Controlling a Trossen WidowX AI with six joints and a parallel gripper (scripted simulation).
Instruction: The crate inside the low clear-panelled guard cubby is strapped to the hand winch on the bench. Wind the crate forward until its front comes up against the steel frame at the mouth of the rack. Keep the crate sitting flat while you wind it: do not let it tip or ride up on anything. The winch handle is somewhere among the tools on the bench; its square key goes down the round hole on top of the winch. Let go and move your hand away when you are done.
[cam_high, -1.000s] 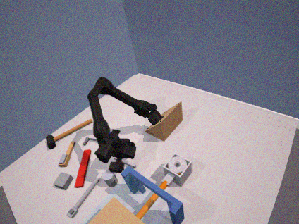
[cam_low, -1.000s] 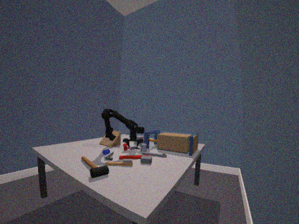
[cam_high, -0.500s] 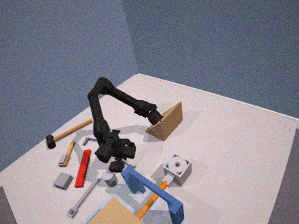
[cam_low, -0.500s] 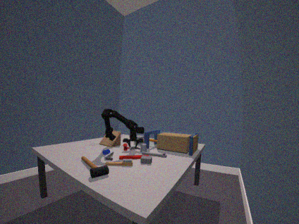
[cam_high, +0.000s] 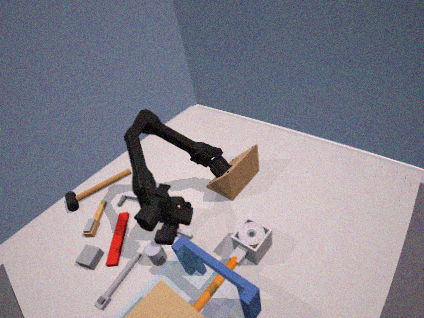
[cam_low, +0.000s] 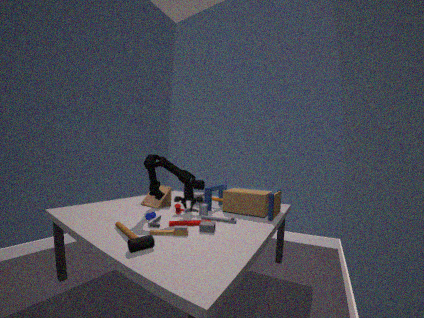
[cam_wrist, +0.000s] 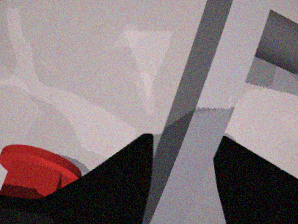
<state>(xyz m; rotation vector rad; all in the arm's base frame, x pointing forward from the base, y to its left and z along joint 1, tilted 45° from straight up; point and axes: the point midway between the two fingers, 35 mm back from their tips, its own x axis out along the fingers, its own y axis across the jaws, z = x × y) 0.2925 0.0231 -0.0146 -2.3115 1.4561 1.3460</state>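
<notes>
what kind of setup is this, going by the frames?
Likely a workshop bench in a plain blue-walled room: hand tools such as a hammer lie around a winch, with a blue steel frame at a rack mouth.

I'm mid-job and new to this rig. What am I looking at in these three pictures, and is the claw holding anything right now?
The black jointed arm is the robot; its two-fingered gripper is the claw. One picture looks down from above, one sees the whole table from across the room, one rides on the wrist. On the table lie a hammer, a red bar, a tan wedge, the grey winch box, a blue frame and the crate. The fingers are closed on a grey bar, possibly the winch handle.
</notes>
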